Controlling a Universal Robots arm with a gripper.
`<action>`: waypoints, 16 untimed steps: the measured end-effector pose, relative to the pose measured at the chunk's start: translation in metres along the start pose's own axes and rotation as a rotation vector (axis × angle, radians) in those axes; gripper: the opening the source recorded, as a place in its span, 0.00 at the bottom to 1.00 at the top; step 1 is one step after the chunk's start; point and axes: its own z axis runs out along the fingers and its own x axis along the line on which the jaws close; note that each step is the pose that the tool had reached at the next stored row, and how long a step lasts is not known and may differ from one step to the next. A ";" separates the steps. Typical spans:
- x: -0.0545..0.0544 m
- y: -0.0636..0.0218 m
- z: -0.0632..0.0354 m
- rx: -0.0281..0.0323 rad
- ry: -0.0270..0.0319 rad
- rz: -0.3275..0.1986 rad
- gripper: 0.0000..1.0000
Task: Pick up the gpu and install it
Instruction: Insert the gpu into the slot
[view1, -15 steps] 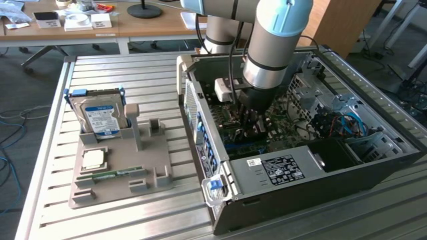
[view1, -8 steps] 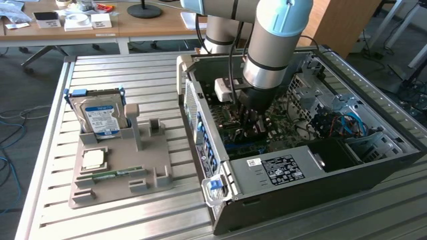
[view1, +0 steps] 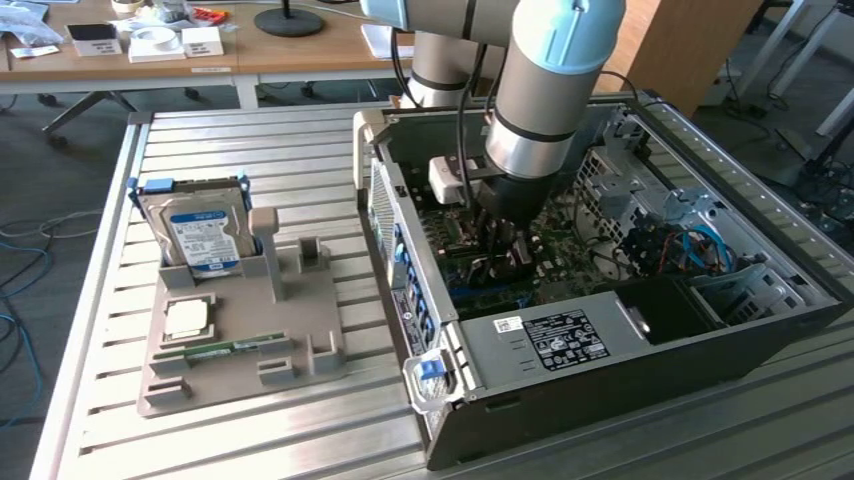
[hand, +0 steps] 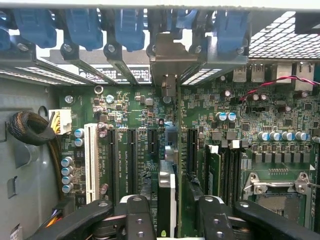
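The gpu (hand: 167, 187) stands on edge in a slot of the green motherboard (hand: 260, 120), inside the open computer case (view1: 747, 345). Its silver bracket (hand: 172, 60) sits against the row of rear slot openings with blue clips. My gripper (hand: 172, 212) straddles the card's near end. Its black fingers (hand: 137, 217) stand apart on either side, with a visible gap to the card, so it is open. In the exterior view the gripper (view1: 505, 245) reaches straight down into the case over the board.
Left of the case in the exterior view, a grey holder tray (view1: 307, 365) carries a hard drive (view1: 200, 235), a processor chip (view1: 187, 318) and a green memory stick (view1: 220, 350). Cables (view1: 681, 250) and drive cages fill the case's right side. A memory module (hand: 214, 167) stands beside the gpu.
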 end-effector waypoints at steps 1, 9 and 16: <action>0.000 0.0000 0.0000 0.0000 0.0000 0.000 0.40; -0.001 -0.0001 -0.0188 -0.0001 0.0001 0.000 0.40; -0.001 -0.0001 -0.0191 0.0000 -0.0001 0.000 0.40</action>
